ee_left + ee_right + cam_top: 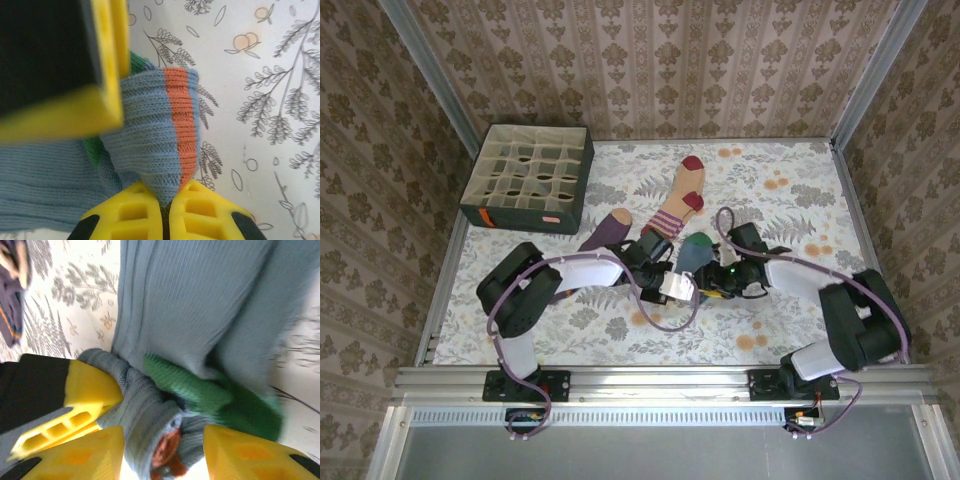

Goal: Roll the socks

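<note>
The blue-grey sock [697,248] with a green toe lies mid-table between both arms. In the left wrist view my left gripper [168,192] is shut on a fold of the sock [150,130], pinching its blue knit and orange cuff stripe. My right gripper [162,440] is open, its yellow fingers [240,450] standing apart on either side of the bunched cuff end; the green heel [200,385] lies just beyond. From above, the left gripper [678,287] and right gripper [712,283] meet closely at the sock. The purple sock [608,230] and peach sock [680,200] lie flat further back.
A dark fabric box [525,177] with grid compartments stands at the back left corner. Metal rails edge the floral table [790,200]. The right gripper's yellow finger [100,65] crowds the left wrist view at top left.
</note>
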Robot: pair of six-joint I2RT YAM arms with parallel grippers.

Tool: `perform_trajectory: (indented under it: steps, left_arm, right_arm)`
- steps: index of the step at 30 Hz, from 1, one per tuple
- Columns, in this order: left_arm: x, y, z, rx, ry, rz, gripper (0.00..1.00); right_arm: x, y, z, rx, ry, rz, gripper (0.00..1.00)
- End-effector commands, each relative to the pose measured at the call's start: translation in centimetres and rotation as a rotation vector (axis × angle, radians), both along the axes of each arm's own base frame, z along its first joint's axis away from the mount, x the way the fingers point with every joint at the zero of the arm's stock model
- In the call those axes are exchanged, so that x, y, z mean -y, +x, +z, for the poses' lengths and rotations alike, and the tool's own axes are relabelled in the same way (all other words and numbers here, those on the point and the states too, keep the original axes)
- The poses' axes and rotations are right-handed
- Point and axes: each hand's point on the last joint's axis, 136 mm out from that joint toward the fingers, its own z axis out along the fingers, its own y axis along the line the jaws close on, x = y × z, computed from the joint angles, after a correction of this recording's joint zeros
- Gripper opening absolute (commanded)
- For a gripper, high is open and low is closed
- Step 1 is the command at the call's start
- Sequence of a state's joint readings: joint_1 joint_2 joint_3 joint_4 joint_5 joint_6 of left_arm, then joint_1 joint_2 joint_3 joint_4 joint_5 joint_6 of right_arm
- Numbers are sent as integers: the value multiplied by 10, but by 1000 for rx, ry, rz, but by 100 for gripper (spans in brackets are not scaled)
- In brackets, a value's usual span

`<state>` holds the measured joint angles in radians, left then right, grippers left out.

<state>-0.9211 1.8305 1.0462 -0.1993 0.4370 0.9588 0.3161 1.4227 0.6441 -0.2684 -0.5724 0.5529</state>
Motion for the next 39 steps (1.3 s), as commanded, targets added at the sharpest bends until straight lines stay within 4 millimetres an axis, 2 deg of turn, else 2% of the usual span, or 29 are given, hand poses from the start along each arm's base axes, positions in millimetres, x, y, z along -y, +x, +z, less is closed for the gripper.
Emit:
perform_trajectory:
  steps: [1,5,9,14,17,25,33,36,39]
  left_arm:
    - [-33,-47,-18,-298,175,-28,0]
    - [-27,-49,-10,-337,193,-43,0]
    - [-24,-47,-9,-303,176,-70,0]
    - [-20,-48,-13,-184,152,-112,0]
    - [-17,-47,-13,-108,138,-120,0]
    - [-8,-48,-3,51,75,-139,0]
    - [-5,-60,-7,56,111,-190,0]
    - [-1,-66,-5,-31,142,-184,0]
    - [2,-73,-2,-189,193,-172,0]
  right_arm:
    - [19,8,11,97,-65,-76,43]
    - [21,2,6,107,-47,-105,44]
    - [17,-3,-4,72,-8,-118,43]
    - [16,2,-18,25,-27,-128,32]
    - [14,7,-33,-32,-47,-127,31]
    - [19,21,-58,-122,-163,-119,16]
    - [14,36,-69,-122,-164,-114,9]
    - [8,44,-65,-86,-125,-112,7]
    - [1,52,-56,-41,-79,-107,5]
